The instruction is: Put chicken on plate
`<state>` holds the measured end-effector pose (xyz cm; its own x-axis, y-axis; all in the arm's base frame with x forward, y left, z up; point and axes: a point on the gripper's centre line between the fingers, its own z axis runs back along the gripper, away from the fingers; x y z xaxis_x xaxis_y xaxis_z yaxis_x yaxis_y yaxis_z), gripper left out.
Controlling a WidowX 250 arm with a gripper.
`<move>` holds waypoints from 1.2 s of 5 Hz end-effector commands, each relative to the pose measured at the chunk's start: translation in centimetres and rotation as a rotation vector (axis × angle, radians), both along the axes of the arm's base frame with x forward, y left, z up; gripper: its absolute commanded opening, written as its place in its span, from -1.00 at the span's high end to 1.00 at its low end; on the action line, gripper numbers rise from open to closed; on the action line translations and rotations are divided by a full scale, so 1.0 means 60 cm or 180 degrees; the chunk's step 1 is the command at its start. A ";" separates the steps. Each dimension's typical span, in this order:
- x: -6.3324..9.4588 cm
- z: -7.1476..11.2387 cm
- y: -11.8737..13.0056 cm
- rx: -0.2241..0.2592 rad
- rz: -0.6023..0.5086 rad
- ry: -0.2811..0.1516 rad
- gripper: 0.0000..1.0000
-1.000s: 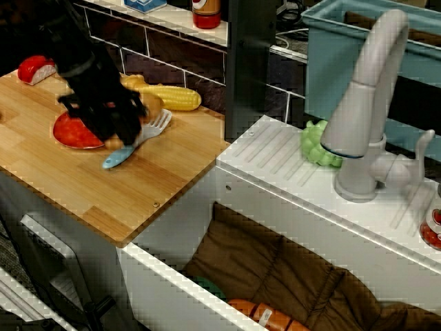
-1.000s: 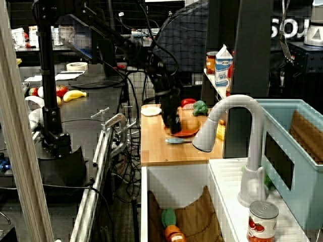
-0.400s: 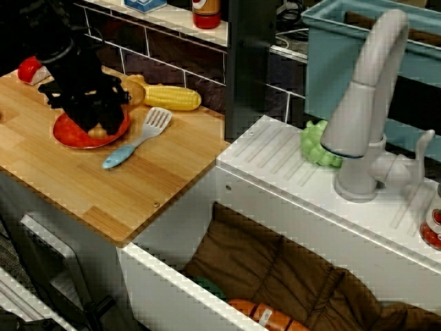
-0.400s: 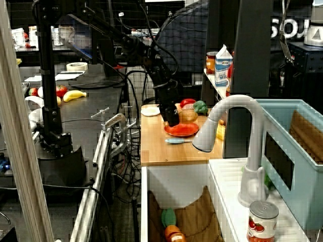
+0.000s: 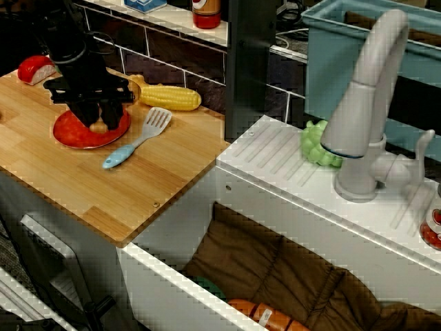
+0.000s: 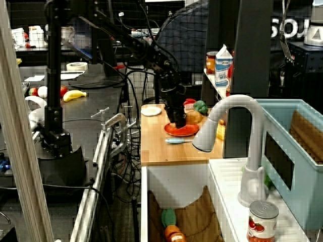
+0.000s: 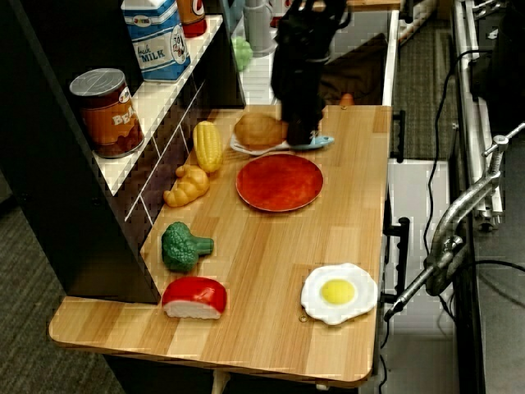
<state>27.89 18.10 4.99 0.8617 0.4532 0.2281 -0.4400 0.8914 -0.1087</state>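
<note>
The black robot gripper (image 5: 96, 117) has come across from the 3 o'clock side of the small flat round red-orange plate (image 5: 72, 134). A second ago it hung over the white-headed, blue-handled toy spatula (image 5: 138, 138). It now stands above the plate's middle, slightly nearer the tiled back wall than a moment before.

The jaws are pinching the golden-brown plastic toy drumstick (image 5: 98, 127). In the front view only a small golden piece shows between the fingers. In the side view the fat rounded end (image 6: 193, 117) sticks out at 3 o'clock of the gripper, clear of the plate's rim (image 6: 182, 130).

The end-on view shows the plate's face (image 7: 279, 182) bare, with the chicken (image 7: 258, 130) at 12 o'clock from it. So the drumstick looks to be held aloft rather than resting on the plate.

The yellow corn cob (image 5: 176, 97) lies at 2 o'clock of the plate, apart from it and untouched.

The carry therefore seems finished, with lowering and release left. The likely risk is the rounded end rolling off the shallow plate toward the spatula once the jaws open.
</note>
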 end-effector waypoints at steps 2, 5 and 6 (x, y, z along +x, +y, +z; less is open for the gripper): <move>0.022 0.031 0.031 0.0345 0.0297 -0.0089 1.00; 0.022 0.031 0.031 0.0345 0.0297 -0.0089 -1.00; 0.022 0.031 0.031 0.0345 0.0297 -0.0089 -1.00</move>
